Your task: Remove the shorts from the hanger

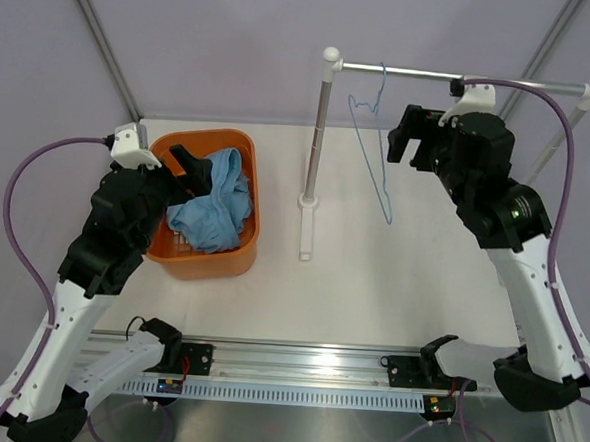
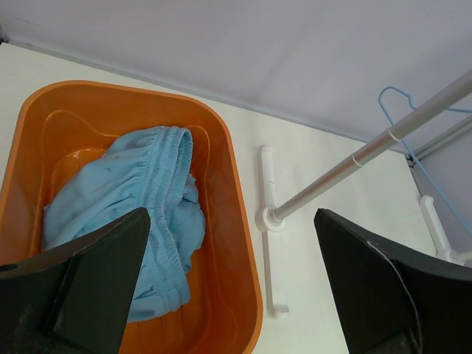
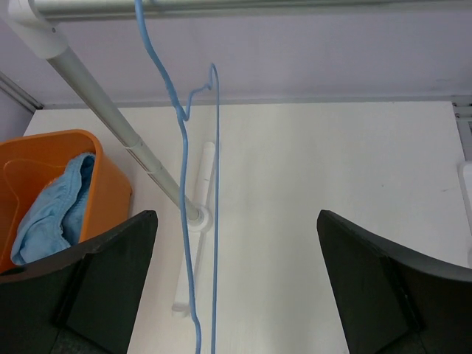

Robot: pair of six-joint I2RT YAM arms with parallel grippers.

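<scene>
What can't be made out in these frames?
- Shorts: left part hidden by the left arm, top view; lower edge behind a jaw, left wrist view.
- Hanger: bottom cut off by the frame's lower edge, right wrist view.
- Basket floor beneath the shorts: covered, every view.

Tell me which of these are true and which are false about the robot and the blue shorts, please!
The shorts lie in the orange basket. True.
The hanger hangs from the silver rail. True.
The shorts hang on the hanger. False: the hanger is bare.
The right gripper grips the hanger. False: it is open, gripping nothing.
The left gripper is shut. False: it is open above the basket.
</scene>
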